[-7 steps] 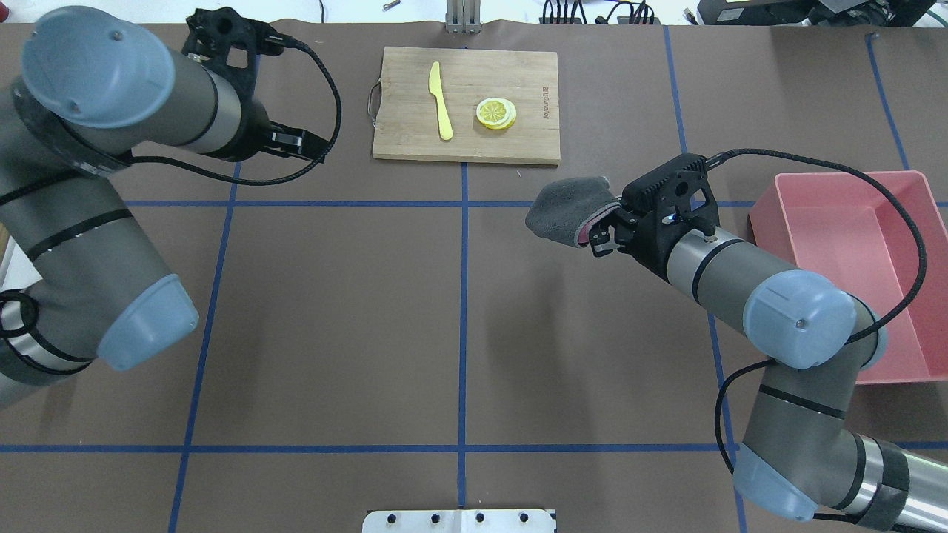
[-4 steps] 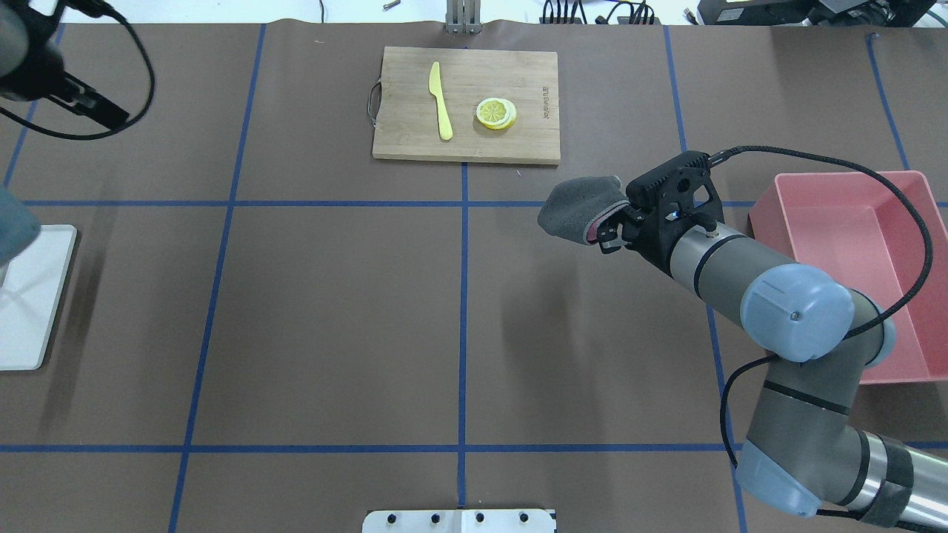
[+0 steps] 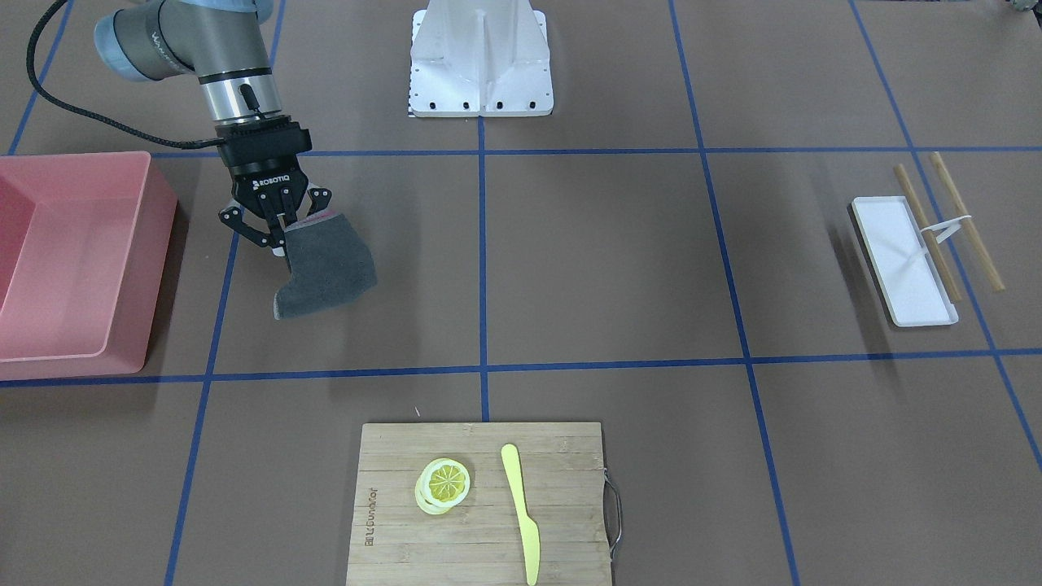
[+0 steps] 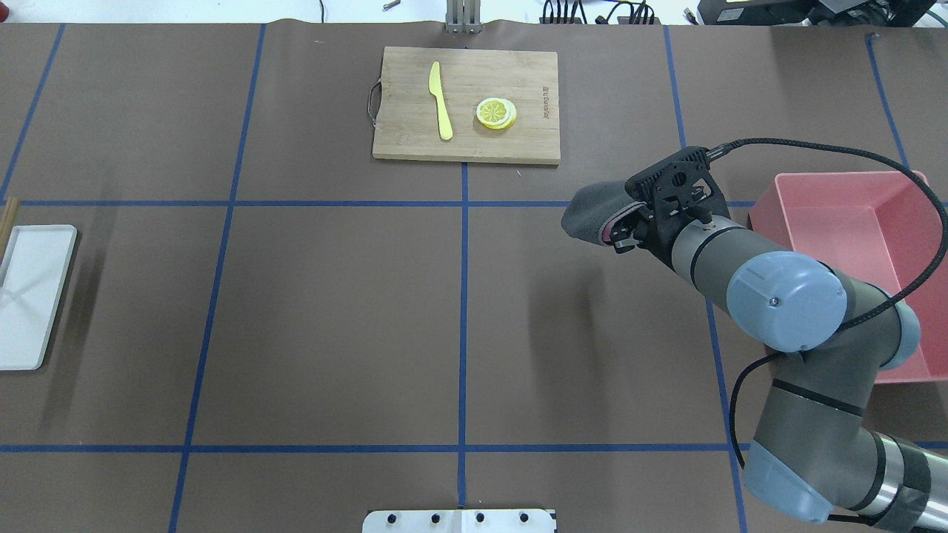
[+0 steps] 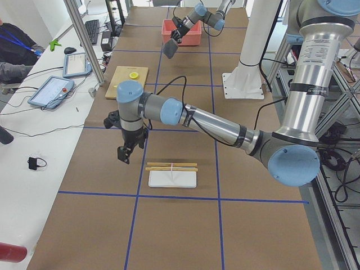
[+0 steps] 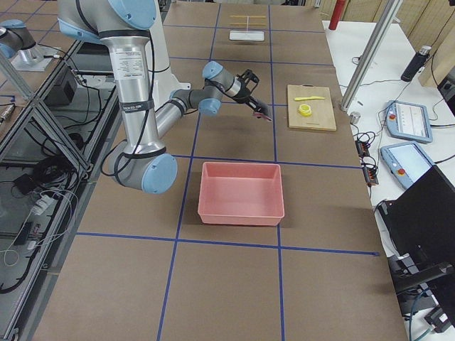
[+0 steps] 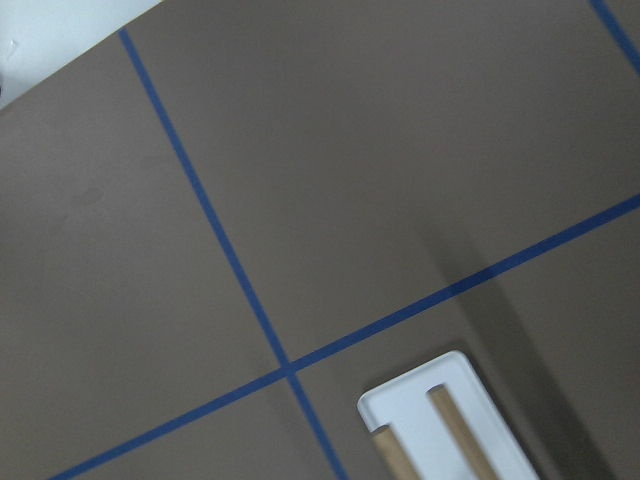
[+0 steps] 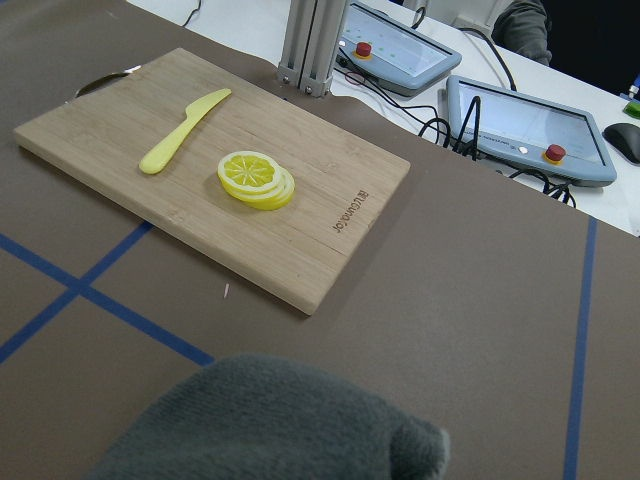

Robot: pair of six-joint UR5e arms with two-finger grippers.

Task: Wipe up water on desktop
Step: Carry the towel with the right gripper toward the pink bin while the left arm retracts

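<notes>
The desktop (image 4: pixel 333 311) is a matte brown surface crossed by blue tape lines; I see no water on it. My right gripper (image 4: pixel 621 231) is shut on a dark grey cloth (image 4: pixel 589 211), which hangs from the fingers just above the desktop, left of the pink bin. The gripper (image 3: pixel 277 234) and the cloth (image 3: pixel 326 268) also show in the front view, and the cloth (image 8: pixel 270 425) fills the bottom of the right wrist view. My left gripper (image 5: pixel 124 154) shows only in the exterior left view, near the white tray; it is open.
A bamboo cutting board (image 4: pixel 518 144) with a yellow knife (image 4: pixel 441 100) and lemon slices (image 4: pixel 496 113) lies at the far middle. A pink bin (image 4: pixel 852 222) stands at the right. A white tray (image 4: pixel 29 296) with chopsticks (image 3: pixel 965 220) lies at the far left.
My left arm has swung out of the overhead view to the left, uncovering the white tray. My right gripper has moved a little to the right with the cloth.
</notes>
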